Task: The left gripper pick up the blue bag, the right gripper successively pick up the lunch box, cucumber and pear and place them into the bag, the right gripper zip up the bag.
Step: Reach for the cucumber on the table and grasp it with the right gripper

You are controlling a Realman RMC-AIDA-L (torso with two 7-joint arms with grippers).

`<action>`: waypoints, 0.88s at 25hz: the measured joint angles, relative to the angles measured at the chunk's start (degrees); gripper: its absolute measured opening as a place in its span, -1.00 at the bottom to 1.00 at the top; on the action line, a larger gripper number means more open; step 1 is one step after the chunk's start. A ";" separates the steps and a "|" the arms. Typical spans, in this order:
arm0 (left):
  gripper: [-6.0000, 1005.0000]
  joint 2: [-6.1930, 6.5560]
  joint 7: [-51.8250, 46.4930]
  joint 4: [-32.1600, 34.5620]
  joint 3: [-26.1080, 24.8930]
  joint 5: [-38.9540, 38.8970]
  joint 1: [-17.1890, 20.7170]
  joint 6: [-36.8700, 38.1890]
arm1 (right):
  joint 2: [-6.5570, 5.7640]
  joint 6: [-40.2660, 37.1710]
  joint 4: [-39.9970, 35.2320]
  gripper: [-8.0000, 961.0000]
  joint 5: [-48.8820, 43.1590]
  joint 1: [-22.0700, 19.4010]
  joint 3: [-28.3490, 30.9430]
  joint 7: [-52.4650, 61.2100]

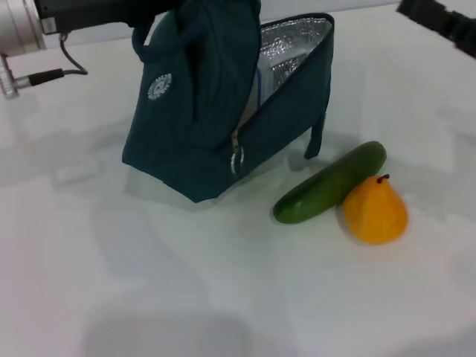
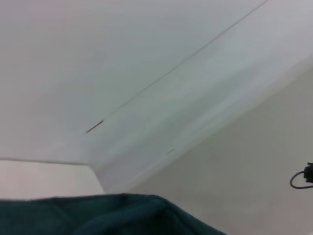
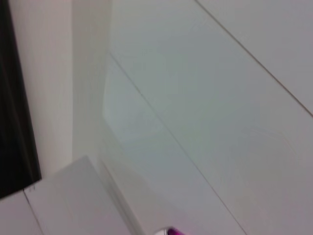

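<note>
The blue bag [image 1: 197, 126] stands tilted on the white table, its top open and the silver lining [image 1: 294, 48] showing. My left arm reaches in from the upper left, and my left gripper [image 1: 167, 13] holds the bag's top by the handles. The bag's fabric shows in the left wrist view [image 2: 117, 215]. A pale blue-edged clear piece [image 1: 255, 89], apparently the lunch box, shows inside the opening. The cucumber [image 1: 331, 182] lies to the right of the bag, touching the pear [image 1: 375, 210]. A dark part of my right gripper [image 1: 439, 18] shows at the upper right, away from all of them.
The zipper's ring pull [image 1: 236, 160] hangs at the bag's front corner. A cable and metal fitting [image 1: 33, 74] of the left arm lie at the far left. The right wrist view shows mostly pale walls.
</note>
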 joint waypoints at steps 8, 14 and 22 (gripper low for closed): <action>-0.88 -0.60 0.68 -1.32 -0.20 -2.66 -0.16 -2.18 | -9.52 -0.71 -3.92 0.12 -11.77 1.81 0.72 -1.54; -0.88 -1.57 2.83 -3.36 -0.29 -3.51 0.27 -4.00 | -14.97 1.19 -4.47 0.12 -32.38 7.16 7.24 1.41; -0.88 -2.48 3.04 -3.86 -0.17 -3.56 0.39 -5.18 | -15.83 8.95 -12.77 0.12 -58.70 15.01 13.39 9.55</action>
